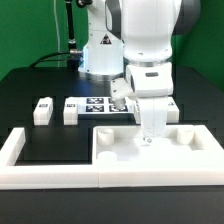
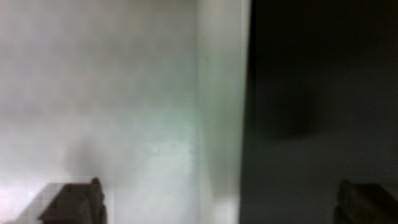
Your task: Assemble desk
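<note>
On the black counter (image 1: 50,80), toward its near edge and to the exterior view's right of centre, the desk's tabletop (image 1: 115,155) is lying flat. It is showing as a wide white plastic tray with raised edges and a short round stub at each corner that can be seen. Its near side is sitting against the low white bars (image 1: 20,150) that are fencing that side and the exterior view's left. Two legs (image 1: 42,110), short white blocks bearing black-and-white tags, are lying side by side well apart from the tray, farther back on the exterior view's left. The marker board (image 1: 98,105) is lying just beside them.

The white arm (image 1: 150,40) is reaching straight down over the tray, and its fingers (image 1: 150,135) are hanging at or just above the tray's floor; contact cannot be told. In the wrist view the two dark fingertips (image 2: 71,203) are standing wide apart at opposite sides, gripping nothing, with blurred white plastic and a dark strip filling the space beyond them.

Behind the counter a green wall (image 1: 25,30) is closing off the room.
</note>
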You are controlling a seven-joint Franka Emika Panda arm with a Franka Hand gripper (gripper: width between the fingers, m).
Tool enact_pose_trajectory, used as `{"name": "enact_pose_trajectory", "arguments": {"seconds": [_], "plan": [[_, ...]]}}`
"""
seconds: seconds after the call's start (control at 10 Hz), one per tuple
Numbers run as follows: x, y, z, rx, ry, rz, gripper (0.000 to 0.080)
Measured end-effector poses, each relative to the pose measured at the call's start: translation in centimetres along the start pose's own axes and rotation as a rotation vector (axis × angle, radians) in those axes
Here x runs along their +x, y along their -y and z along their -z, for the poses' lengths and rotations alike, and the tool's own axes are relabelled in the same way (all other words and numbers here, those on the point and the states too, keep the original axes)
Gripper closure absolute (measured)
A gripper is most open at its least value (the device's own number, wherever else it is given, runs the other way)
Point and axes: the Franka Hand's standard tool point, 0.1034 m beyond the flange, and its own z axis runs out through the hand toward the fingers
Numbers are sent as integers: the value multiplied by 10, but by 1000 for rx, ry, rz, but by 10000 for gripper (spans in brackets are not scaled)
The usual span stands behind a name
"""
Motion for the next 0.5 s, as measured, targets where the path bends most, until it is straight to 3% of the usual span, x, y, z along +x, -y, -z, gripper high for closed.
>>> {"name": "enact_pose_trajectory", "arguments": {"seconds": [0.3, 0.5], "plan": [[1, 0, 1, -1, 0, -34, 150], [13, 4, 22, -29, 11, -170, 150]]}}
